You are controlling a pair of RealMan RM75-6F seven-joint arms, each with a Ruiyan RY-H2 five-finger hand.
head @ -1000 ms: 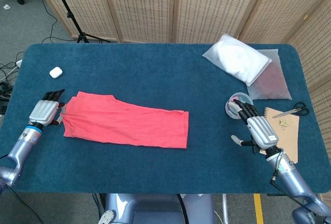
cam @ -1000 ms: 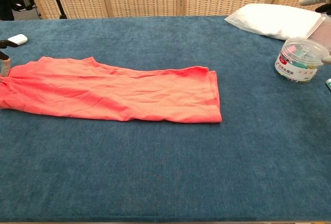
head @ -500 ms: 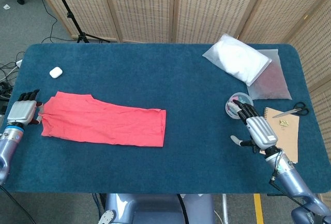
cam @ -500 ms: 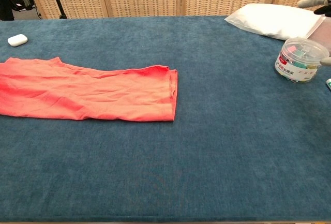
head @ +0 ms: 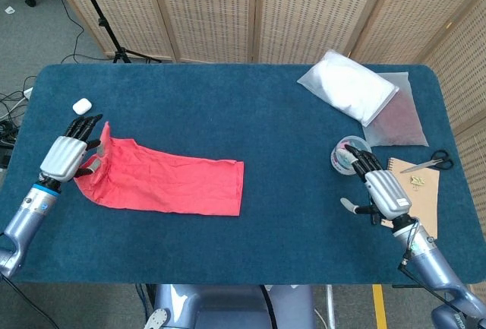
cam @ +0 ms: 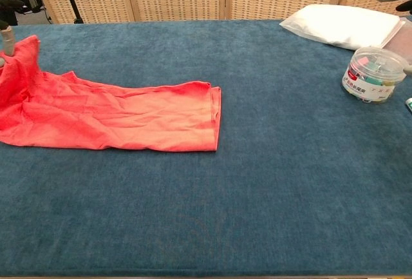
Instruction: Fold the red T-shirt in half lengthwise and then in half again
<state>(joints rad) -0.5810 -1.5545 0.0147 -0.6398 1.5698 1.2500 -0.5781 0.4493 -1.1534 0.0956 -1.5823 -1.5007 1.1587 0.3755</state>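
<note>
The red T-shirt [head: 175, 182] lies as a long folded strip on the left half of the blue table [head: 228, 109], and its right edge stays flat [cam: 212, 118]. My left hand [head: 67, 154] holds the shirt's left end, which stands raised off the cloth next to the fingers [cam: 8, 21]. Only the tip of that hand shows at the chest view's top left corner. My right hand [head: 380, 191] hovers open at the table's right side, beside a clear tub, and holds nothing.
A small white case [head: 82, 105] lies just behind the left hand. A clear tub [cam: 373, 73] of coloured clips, a white bagged bundle [head: 349, 86], a frosted pouch [head: 399, 120], a brown notebook [head: 424, 192] and scissors [head: 429, 165] crowd the right side.
The left hand first dragged the shirt leftward along the table, then raised its left end and came back toward the right. The right hand has stayed put.
</note>
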